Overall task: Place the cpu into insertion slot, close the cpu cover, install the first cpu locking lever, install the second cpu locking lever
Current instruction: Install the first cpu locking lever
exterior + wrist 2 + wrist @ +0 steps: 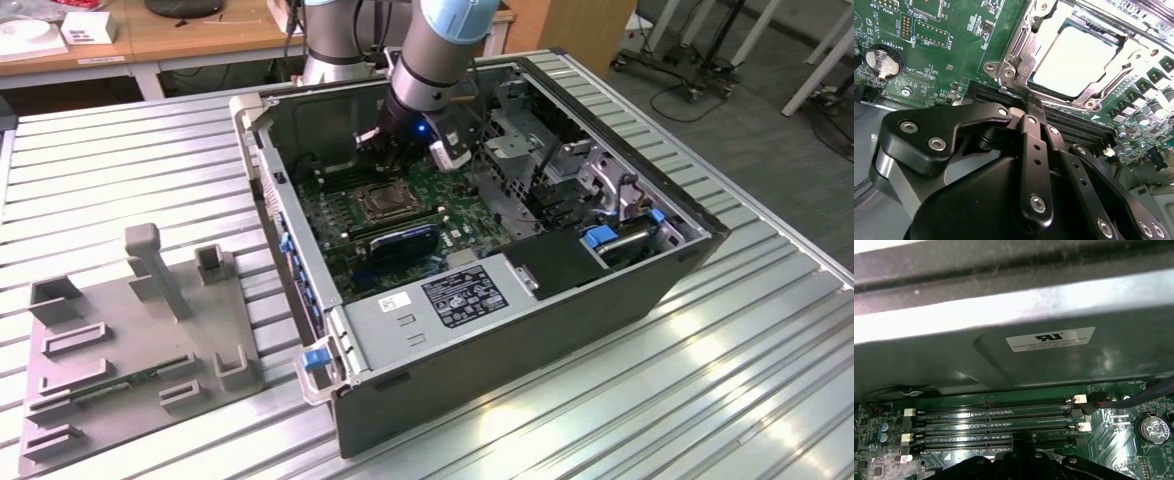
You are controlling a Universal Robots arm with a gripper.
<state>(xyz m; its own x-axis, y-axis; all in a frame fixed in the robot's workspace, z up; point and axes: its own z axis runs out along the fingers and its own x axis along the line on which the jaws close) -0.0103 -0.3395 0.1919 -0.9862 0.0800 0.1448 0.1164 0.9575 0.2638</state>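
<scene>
In the second wrist view, the black metal gripper [1033,107] hides part of the long black memory slots [1079,127], and the silvery square cpu cover [1074,55] is cut off at the picture's edge.

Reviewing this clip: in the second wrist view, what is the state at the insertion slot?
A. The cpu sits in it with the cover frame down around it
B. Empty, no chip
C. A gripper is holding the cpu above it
A: the cpu lies flat in the insertion slot, with the cpu cover framing its edges.
</scene>
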